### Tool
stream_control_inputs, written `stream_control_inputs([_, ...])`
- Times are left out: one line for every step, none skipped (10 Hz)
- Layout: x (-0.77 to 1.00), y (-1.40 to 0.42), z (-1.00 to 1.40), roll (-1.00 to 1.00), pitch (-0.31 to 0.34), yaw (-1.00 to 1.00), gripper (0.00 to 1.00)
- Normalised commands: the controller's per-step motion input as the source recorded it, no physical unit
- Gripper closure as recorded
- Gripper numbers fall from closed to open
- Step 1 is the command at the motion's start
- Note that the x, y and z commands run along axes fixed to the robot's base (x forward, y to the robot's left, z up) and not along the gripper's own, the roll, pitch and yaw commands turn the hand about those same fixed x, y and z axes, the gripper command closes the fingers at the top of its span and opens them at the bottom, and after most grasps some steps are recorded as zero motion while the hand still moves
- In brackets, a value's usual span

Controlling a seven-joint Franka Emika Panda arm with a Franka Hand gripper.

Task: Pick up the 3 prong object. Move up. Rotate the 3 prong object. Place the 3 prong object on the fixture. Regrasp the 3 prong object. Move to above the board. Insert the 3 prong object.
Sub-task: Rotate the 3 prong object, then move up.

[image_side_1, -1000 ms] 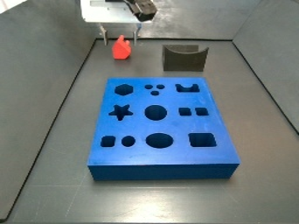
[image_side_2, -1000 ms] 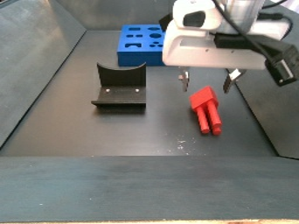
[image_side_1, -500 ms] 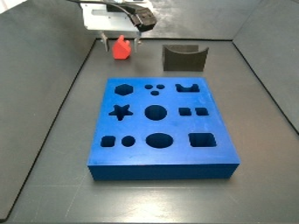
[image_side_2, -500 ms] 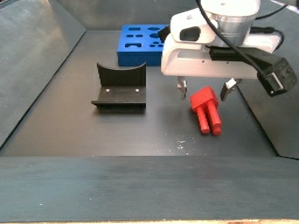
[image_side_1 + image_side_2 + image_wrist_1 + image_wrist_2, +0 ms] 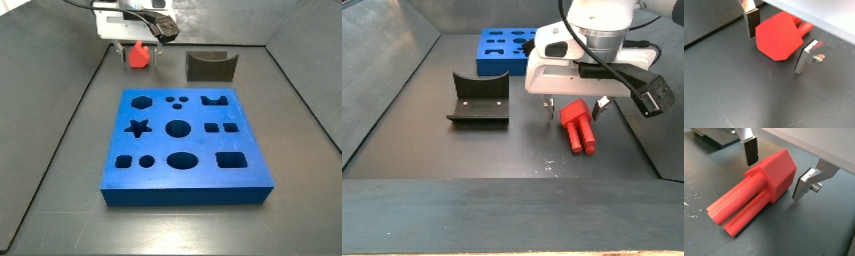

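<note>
Though nothing is gripped yet, the gripper (image 5: 774,172) stands spread wide around the body of the 3 prong object (image 5: 757,190), one silver finger (image 5: 749,149) on each side with clear gaps, as both wrist views show. That red-orange piece lies flat on the dark floor (image 5: 502,150); in a side view it sits at about 3 o'clock from the fixture (image 5: 477,101), well apart from it, with the board (image 5: 502,50) off toward 12 o'clock. It looks like hard moulded plastic: likely light, stiff and not fragile, though its smooth faces could slip under the pads. The broad blocky end between the fingers seems the best place to take hold, across its flat parallel sides, since the prongs (image 5: 734,213) are narrow and rounded and would let it twist.
</note>
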Motion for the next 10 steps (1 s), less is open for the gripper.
stream_control_inputs([0.02,0.02,-0.27,-0.15,-0.174,0.01,0.0])
stream_control_inputs([0.02,0.02,-0.25,-0.16,-0.179,0.01,0.0])
stream_control_inputs([0.02,0.02,-0.22,-0.16,-0.188,0.01,0.0])
stream_control_inputs([0.02,0.02,-0.21,-0.16,-0.188,0.01,0.0])
stream_control_inputs([0.02,0.01,-0.18,-0.17,-0.181,0.01,0.0])
stream_control_inputs([0.0,0.0,0.0,0.0,0.0,0.0,1.0])
stream_control_inputs([0.0,0.0,1.0,0.0,0.0,0.0,1.0])
stream_control_inputs([-0.02,0.0,1.0,0.0,0.015,0.0,1.0])
stream_control_inputs([-0.03,0.0,1.0,0.01,0.03,0.0,1.0])
stream_control_inputs([-0.02,0.01,0.92,0.02,0.061,-0.01,1.0])
